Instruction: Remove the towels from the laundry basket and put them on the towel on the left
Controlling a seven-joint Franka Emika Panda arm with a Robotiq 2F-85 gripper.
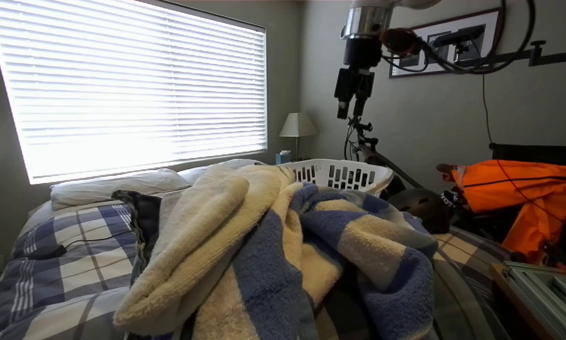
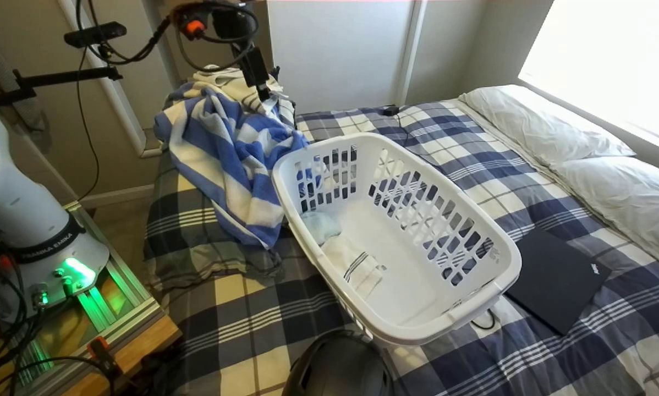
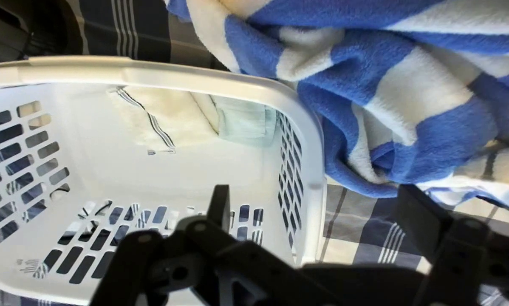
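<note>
The end effector (image 3: 314,191) hangs with its jaws spread wide, nothing between them. In the wrist view the cream towel (image 3: 178,114) lies inside the laundry basket (image 3: 152,178), at the end effector's ten o'clock, the pale cloth (image 3: 244,119) between ten and eleven, near a corner; the blue-and-white towel (image 3: 390,102) heaps up at one.

That corner probably leaves little room: a wide-jawed reach could strike the rim or snag a slot and drag the basket, and flat folds might slip from a shallow pinch.

In an exterior view the blue-and-white towel (image 1: 283,255) helps block the basket's floor, hiding both cloths; the wrist view cuts the basket off at nine o'clock.
</note>
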